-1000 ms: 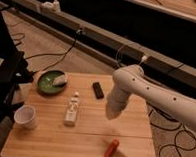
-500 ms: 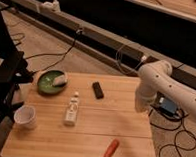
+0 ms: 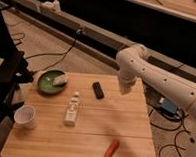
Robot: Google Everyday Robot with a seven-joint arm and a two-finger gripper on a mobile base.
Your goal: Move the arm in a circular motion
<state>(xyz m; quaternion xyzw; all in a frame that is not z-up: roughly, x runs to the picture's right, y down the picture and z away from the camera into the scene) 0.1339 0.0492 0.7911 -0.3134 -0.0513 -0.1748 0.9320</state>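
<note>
**Figure.** We show a wooden table seen from above and in front, with the white arm entering from the right edge of the frame. The arm's thick, glossy segment rises leftward from the lower right to a rounded joint just right of centre in the upper half. From there it turns down in a short segment. The claw sits at the lower end of that short segment, over the far right part of the table. We read it as closed and holding nothing. It hangs just right of a small dark block, which lies on the table near the far edge. The claw does not touch the tabletop.

At the table's far left corner stands a green bowl with a pale lump inside it, toward its right side. A white cup stands upright near the left edge, lower in the frame. A white bottle lies on its side between the cup and the dark block, its narrow end pointing toward the far edge. A red-orange tapered piece lies near the bottom edge of the table, right of centre and well apart from the rest.

Beyond the table, dark cables run over the floor. A blue box lies on the floor under the arm at the right. A black frame fills the left edge, and a long ledge crosses the upper part of the frame.
</note>
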